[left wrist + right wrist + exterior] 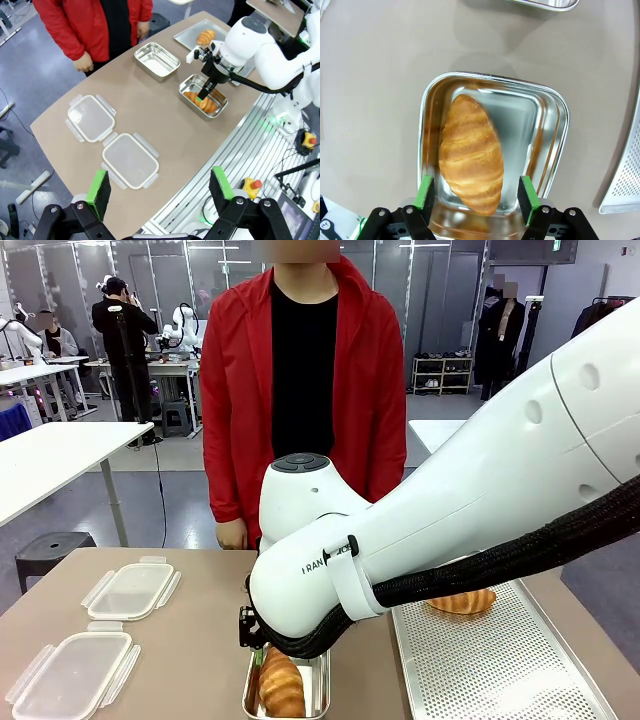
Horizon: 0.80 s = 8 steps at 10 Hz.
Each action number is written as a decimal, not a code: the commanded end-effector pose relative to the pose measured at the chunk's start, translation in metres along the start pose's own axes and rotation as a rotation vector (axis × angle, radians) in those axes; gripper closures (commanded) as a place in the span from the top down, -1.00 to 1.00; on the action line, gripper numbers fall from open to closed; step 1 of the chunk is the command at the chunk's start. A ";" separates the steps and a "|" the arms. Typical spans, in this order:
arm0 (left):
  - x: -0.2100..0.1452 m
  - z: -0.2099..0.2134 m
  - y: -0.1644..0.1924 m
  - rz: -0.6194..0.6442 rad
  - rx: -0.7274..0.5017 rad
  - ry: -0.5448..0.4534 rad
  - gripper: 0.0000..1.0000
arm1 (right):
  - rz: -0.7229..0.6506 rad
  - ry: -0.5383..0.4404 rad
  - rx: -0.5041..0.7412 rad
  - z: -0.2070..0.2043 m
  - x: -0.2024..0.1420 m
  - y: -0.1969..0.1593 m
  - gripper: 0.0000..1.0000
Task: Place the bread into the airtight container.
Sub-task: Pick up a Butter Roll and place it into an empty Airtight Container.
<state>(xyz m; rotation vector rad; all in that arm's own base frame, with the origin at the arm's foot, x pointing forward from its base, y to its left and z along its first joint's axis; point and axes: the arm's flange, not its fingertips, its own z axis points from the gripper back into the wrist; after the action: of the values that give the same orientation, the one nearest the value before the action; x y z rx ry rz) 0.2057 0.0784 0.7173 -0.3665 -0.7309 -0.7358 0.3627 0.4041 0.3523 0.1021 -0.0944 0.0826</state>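
Bread (471, 160): one croissant, golden brown and glossy, with ridged bands across its back, darker at the tapered ends. It lay lengthwise inside the container (555, 100), a shallow steel box with rounded corners and a mirror floor that threw back an orange reflection of the crust. The bread sat toward one long wall, which left a strip of bare floor on the other side.

Your right pincer (475, 192) hung directly over the container with its jaws apart. The green pads (425, 192) stood either side of the bread's near end, with a gap visible on both sides. You could not tell from the front view how low both tips reached, because the arm's body covered one of them.

Your left pincer (160, 186) was held high above the worktop (150, 105), its jaws wide apart and nothing between them.

Other items on the worktop:
- second container (156, 61), same steel type, nothing in it, farther toward the person (300, 390)
- perforated tray (500, 660) just beside the container, carrying another croissant (462, 602) at its far end
- two clear lids (91, 118) with side clips, lying flat next to each other, well apart from the containers

The person, in a red jacket over black, stood at the far edge with one hand (83, 62) hanging beside the worktop, touching nothing.
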 end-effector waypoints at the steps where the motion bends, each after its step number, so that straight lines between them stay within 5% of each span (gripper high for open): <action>1: 0.002 0.001 0.001 0.001 0.002 0.003 1.00 | 0.000 0.000 0.000 0.000 0.000 0.000 0.67; 5: 0.002 0.001 0.001 0.001 0.002 0.003 1.00 | 0.134 -0.107 0.008 0.093 -0.014 -0.044 0.67; 8: 0.002 0.001 0.001 0.001 0.002 0.003 1.00 | 0.138 -0.251 0.034 0.133 0.008 -0.123 0.67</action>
<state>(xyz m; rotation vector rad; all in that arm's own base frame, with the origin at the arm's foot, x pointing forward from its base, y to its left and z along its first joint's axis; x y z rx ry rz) 0.2056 0.0787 0.7174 -0.3668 -0.7313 -0.7355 0.3615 0.3026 0.4822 0.1012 -0.3222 0.2021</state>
